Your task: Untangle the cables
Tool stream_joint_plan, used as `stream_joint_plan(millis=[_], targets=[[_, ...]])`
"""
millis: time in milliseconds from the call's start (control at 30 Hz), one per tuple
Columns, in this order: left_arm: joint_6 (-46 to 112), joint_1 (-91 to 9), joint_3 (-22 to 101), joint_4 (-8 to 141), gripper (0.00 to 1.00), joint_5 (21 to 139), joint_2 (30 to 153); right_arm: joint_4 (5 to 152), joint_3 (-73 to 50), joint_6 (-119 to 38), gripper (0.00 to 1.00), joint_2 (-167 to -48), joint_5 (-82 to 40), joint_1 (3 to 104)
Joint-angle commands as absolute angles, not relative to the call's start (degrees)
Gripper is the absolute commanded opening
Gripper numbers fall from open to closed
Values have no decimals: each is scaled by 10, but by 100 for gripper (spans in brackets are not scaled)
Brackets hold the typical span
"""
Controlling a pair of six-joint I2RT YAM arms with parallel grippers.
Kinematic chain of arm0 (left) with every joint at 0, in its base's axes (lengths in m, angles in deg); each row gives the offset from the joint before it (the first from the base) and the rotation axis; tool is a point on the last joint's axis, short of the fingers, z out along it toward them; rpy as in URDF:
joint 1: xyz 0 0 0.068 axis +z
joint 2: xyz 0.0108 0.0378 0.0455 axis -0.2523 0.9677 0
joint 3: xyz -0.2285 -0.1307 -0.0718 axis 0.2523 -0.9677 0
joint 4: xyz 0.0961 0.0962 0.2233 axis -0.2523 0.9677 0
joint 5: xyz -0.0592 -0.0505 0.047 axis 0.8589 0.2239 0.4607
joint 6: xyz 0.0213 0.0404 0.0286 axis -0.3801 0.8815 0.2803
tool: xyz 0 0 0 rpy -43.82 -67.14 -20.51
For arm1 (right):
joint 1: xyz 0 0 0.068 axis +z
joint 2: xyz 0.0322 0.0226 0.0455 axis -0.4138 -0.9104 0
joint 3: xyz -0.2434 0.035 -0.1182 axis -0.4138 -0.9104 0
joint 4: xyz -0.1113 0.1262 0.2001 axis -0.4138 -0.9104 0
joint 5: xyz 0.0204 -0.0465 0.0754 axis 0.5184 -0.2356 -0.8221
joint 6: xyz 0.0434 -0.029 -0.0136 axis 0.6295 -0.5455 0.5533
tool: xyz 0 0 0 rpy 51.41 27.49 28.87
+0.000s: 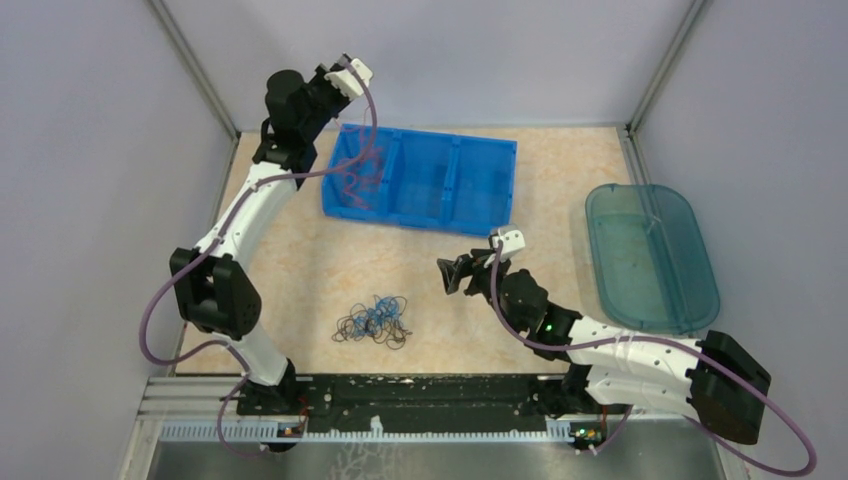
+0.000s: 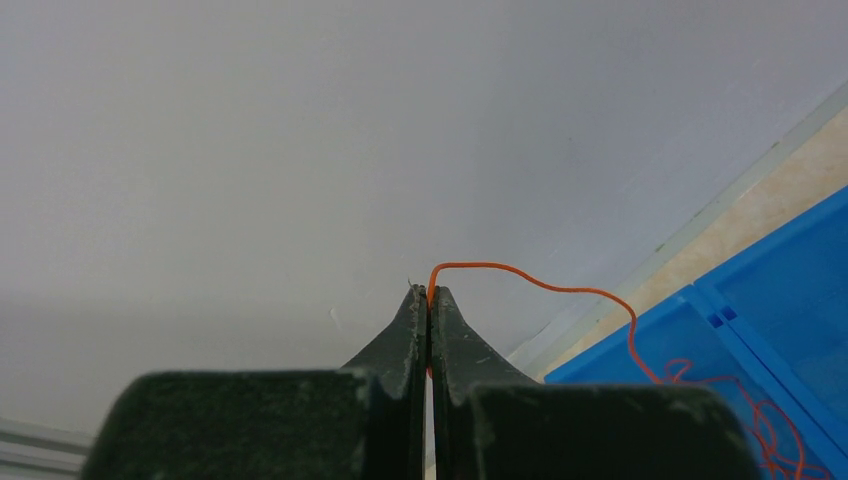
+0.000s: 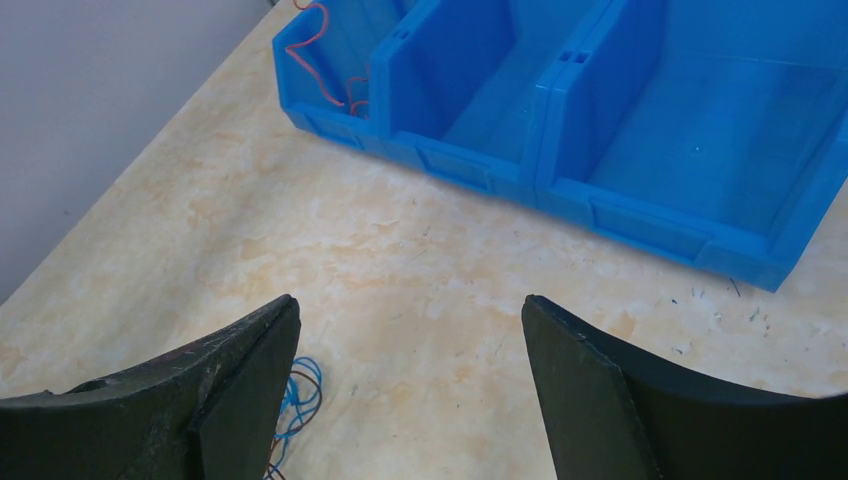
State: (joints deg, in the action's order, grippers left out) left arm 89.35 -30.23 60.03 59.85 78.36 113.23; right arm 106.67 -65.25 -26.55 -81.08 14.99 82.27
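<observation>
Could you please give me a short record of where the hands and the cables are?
Left hand: shut on orange wire, raised
Orange wire: trails down into the blue bin's left compartment
Right hand: open, holding nothing
Clump of blue and dark wires: on the table, ungripped
Teal tray: right of the bin

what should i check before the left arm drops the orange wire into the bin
1. The left gripper is shut on the orange wire: ok.
2. The wire's lower part lies in the left compartment of the blue bin: ok.
3. The orange wire is apart from the clump on the table: ok.
4. The right gripper is open and apart from the clump: ok.
5. The wire is not snagged on the bin's rim: cannot tell.
</observation>
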Motion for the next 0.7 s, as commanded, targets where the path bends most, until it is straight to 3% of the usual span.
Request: stream_joint_plan(millis=[0, 267, 667], targets=[[875, -296, 597, 570, 0, 797, 1137, 1089, -624, -276, 83, -810, 156, 816], [881, -292, 592, 565, 0, 799, 1147, 1094, -619, -273, 83, -810, 154, 816], [878, -298, 482, 560, 0, 800, 1139, 1099, -612, -276, 83, -811, 152, 816]])
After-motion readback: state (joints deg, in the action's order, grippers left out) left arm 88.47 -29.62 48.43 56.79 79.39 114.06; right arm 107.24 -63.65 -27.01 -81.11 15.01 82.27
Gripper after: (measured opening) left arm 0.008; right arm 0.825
